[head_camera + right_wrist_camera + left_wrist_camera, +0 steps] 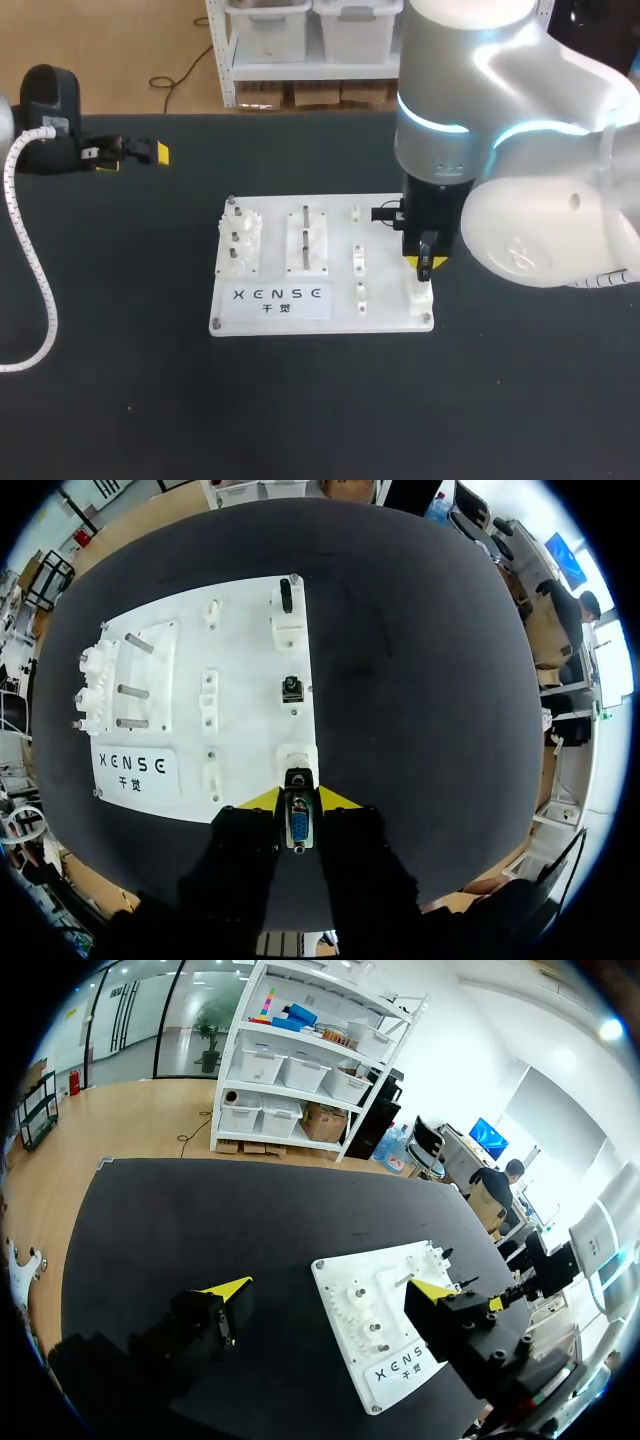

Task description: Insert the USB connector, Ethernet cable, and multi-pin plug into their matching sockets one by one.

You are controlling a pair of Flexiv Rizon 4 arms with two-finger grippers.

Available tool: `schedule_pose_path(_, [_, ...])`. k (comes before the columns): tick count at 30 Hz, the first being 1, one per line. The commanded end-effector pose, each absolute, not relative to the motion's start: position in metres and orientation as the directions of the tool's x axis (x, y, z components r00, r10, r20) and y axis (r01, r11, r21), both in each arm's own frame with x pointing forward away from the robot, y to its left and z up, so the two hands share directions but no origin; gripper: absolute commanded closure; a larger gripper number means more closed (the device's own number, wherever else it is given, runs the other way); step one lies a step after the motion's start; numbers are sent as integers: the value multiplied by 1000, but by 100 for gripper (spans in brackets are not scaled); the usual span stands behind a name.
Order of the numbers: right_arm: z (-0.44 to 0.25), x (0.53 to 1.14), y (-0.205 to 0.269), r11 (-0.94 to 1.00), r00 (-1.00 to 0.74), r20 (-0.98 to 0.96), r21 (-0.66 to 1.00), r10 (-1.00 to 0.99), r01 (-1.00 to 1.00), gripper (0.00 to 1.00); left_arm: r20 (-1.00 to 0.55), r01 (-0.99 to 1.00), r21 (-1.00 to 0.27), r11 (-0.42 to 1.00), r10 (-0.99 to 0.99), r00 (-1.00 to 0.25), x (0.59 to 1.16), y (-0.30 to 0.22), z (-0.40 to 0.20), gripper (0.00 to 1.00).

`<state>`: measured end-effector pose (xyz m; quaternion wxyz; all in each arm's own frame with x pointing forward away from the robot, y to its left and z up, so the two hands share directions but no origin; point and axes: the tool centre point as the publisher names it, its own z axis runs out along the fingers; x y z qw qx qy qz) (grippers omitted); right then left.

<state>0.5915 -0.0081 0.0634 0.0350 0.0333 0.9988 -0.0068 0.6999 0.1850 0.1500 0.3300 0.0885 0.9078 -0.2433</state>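
Right pincer (298,805) is clamped on the multi-pin plug (298,825), held just above its socket (296,757) at the board's (250,720) corner so you can push straight in. Left pincer (332,1287) is spread open and empty, parked well aside.

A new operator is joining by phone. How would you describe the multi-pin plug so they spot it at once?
Find the white board on the black table. At its right edge, toward the corner nearer the robot, the right gripper holds the multi-pin plug. Its blue face in a metal frame sets it apart from the board's white fixtures.
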Motion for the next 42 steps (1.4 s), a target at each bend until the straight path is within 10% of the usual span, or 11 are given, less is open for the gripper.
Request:
schedule_pose_path(1, [57, 589, -6, 998, -995, -68, -13, 67, 68, 100, -642, 321, -383, 866, 0, -767, 700, 185, 150, 0])
schedule_pose_path(42, [55, 591, -4, 998, -997, -58, -32, 43, 45, 100, -642, 321, -383, 866, 0, -767, 700, 185, 150, 0])
